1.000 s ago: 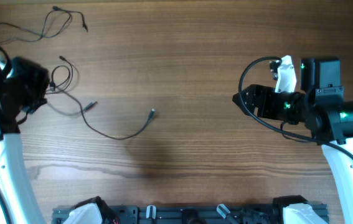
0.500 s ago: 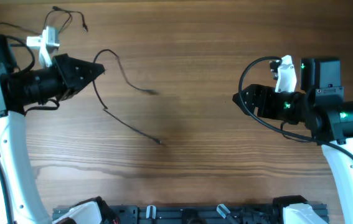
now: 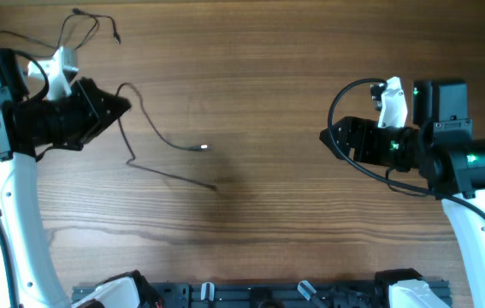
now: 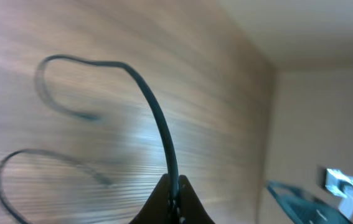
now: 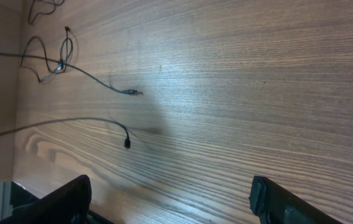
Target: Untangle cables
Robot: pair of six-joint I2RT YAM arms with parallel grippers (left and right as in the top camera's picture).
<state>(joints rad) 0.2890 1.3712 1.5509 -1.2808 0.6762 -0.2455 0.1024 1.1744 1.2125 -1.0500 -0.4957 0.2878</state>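
Observation:
My left gripper (image 3: 121,106) is shut on a thin black cable (image 3: 161,137) and holds it above the table at the left; the cable's two ends hang toward the middle of the table. In the left wrist view the cable (image 4: 157,118) rises from between the closed fingertips (image 4: 176,199) and is blurred. A second thin cable (image 3: 71,30) lies loosely at the far left corner. My right gripper (image 3: 326,135) is open and empty at the right, above bare wood (image 5: 170,199). The right wrist view shows the held cable's ends (image 5: 126,140) and a small knot (image 5: 61,62).
The wooden table (image 3: 251,68) fills the view. A rail with clips (image 3: 251,293) runs along the near edge. The right arm's own black lead (image 3: 345,94) loops by its wrist.
My left arm has swung in from the table's left edge with the cable, pulling it free of the heap; in the last half second it drew back left and the ends swung.

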